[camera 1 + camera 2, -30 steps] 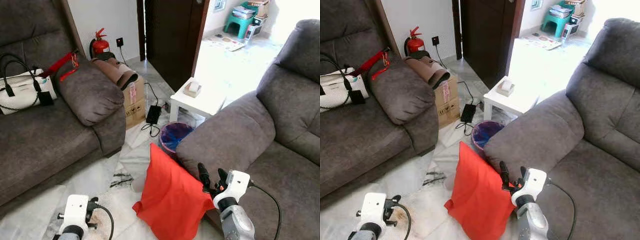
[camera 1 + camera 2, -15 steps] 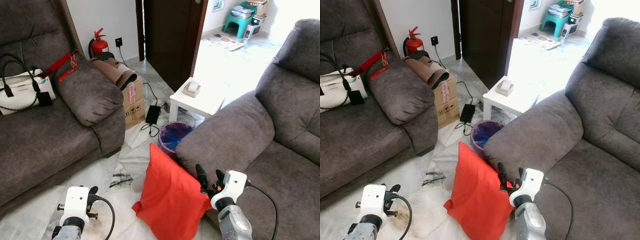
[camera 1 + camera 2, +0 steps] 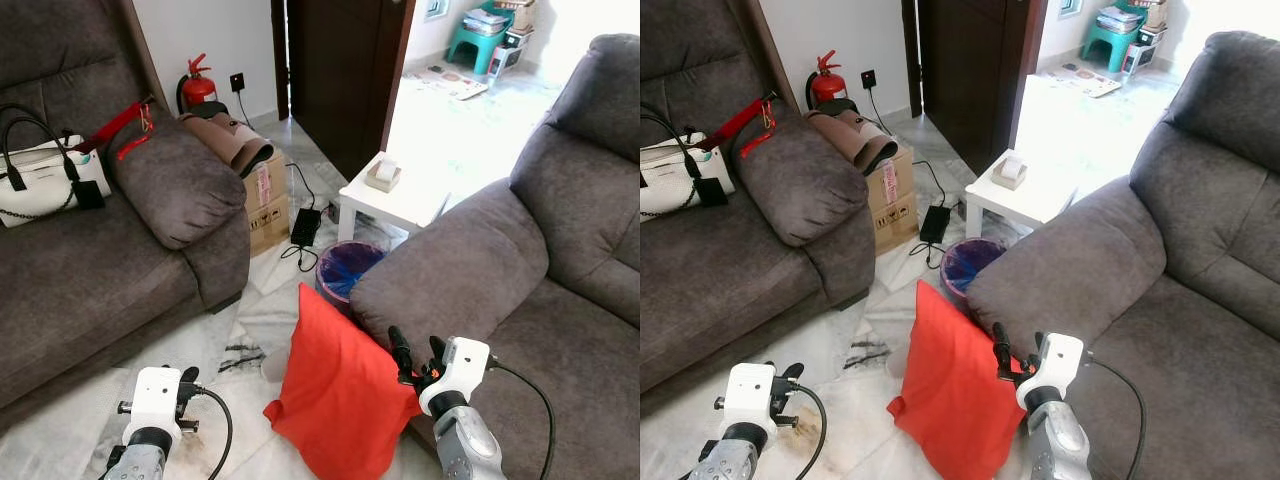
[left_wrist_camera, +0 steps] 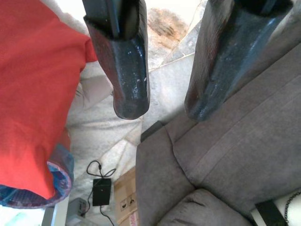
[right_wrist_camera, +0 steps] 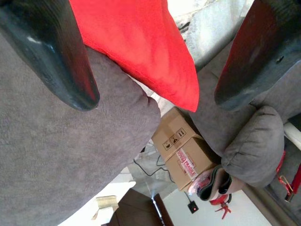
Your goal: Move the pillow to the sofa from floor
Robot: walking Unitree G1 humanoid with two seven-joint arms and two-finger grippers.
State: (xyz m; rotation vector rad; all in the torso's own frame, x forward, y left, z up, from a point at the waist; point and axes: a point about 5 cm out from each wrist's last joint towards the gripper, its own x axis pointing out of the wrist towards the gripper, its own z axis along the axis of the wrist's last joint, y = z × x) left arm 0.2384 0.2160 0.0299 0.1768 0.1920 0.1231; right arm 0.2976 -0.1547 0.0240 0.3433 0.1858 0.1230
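A red pillow (image 3: 335,390) stands on the tiled floor, leaning against the front of the grey sofa (image 3: 520,300) on the right. My right gripper (image 3: 417,356) is open just above the pillow's upper right edge, by the sofa's armrest, with nothing between its fingers (image 5: 56,56). The pillow (image 5: 141,42) lies between them in the right wrist view. My left gripper (image 3: 182,384) hovers low over the floor to the pillow's left, apart from it, its fingers (image 4: 124,61) open. The pillow (image 4: 33,94) lies off to one side in that wrist view.
A second grey sofa (image 3: 90,250) on the left carries a white handbag (image 3: 45,180). A cardboard box (image 3: 266,205), black charger with cable (image 3: 304,228), blue-lined bin (image 3: 350,272) and small white table (image 3: 400,205) stand behind the pillow. A doorway opens beyond.
The view has shifted slightly. My left gripper has risen a little and edged towards the pillow. The right gripper has moved a little sideways, still at the pillow's top edge.
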